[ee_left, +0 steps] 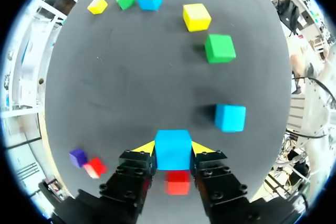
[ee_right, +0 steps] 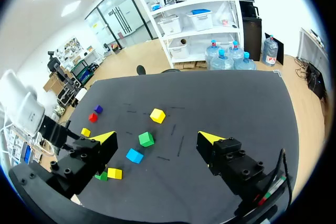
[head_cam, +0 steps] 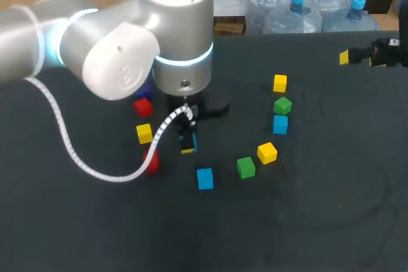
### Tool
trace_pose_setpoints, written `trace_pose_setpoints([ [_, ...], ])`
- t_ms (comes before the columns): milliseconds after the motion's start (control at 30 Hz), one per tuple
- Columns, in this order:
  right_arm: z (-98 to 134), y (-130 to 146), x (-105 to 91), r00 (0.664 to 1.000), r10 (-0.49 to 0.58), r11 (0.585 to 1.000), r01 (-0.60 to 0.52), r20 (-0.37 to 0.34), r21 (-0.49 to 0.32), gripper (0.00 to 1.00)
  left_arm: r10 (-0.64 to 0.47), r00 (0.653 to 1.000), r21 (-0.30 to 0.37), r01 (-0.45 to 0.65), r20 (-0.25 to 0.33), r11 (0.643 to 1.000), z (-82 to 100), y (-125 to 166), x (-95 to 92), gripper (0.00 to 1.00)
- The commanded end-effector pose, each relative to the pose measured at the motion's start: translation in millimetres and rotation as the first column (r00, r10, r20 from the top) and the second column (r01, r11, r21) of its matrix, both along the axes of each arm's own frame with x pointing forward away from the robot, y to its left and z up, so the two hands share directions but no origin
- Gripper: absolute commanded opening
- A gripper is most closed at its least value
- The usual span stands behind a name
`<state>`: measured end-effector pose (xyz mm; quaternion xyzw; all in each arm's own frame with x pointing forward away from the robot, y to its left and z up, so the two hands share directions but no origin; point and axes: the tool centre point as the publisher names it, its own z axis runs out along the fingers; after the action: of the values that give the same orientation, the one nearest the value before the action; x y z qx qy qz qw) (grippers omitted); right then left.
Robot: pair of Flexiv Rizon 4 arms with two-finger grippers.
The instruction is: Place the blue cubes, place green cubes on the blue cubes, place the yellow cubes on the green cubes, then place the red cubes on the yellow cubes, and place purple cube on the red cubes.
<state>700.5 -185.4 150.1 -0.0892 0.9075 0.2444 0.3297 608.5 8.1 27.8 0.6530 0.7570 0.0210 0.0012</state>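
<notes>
Head view: fixed, high behind robot, looking down on table (head_cam: 331, 221). Left wrist view: close over tabletop, facing down along left gripper (ee_left: 173, 147), pinched blue cube (ee_left: 172, 156) nearest. Right wrist view: well back, higher, facing across table. Shared by all: green cube (ee_right: 146, 139) in mid-table row

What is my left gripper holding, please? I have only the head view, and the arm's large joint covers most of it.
Observer: In the left wrist view the left gripper is shut on a blue cube, with a yellow tip against each side of it.
Operator: Thank you. I also cannot find the purple cube from here; is it on the table?
Observer: Yes. The left wrist view shows the purple cube on the table off to one side of the gripper, right next to a red cube.
</notes>
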Motion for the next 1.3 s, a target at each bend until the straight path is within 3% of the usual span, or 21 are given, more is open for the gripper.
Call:
trace_pose_setpoints([
  [33,0.1,0.6,-0.4,1.000,-0.003,1.000,0.003,0.000,-0.002,1.00,-0.015,1.000,0.004,0.015,-0.026,1.000,-4.0,-10.2,22.2,0.00],
  [433,0.1,0.6,-0.4,1.000,-0.003,1.000,0.003,0.000,-0.002,1.00,-0.052,0.998,-0.011,0.052,-0.023,0.999,-11.5,-10.2,57.4,0.00],
  [633,0.1,0.6,-0.4,1.000,-0.003,1.000,0.003,0.000,-0.002,1.00,-0.064,0.998,-0.007,0.064,-0.015,0.998,-5.8,-12.3,63.7,0.00],
  [1067,0.1,0.6,-0.4,1.000,-0.003,1.000,0.003,0.000,-0.002,1.00,-0.128,0.990,0.000,0.128,-0.059,0.992,-28.4,-33.0,80.8,0.00],
  [1300,0.1,0.6,-0.4,1.000,-0.003,1.000,0.003,0.000,-0.002,1.00,-0.134,0.989,0.017,0.135,-0.063,0.991,-30.7,-33.3,88.5,0.00],
])
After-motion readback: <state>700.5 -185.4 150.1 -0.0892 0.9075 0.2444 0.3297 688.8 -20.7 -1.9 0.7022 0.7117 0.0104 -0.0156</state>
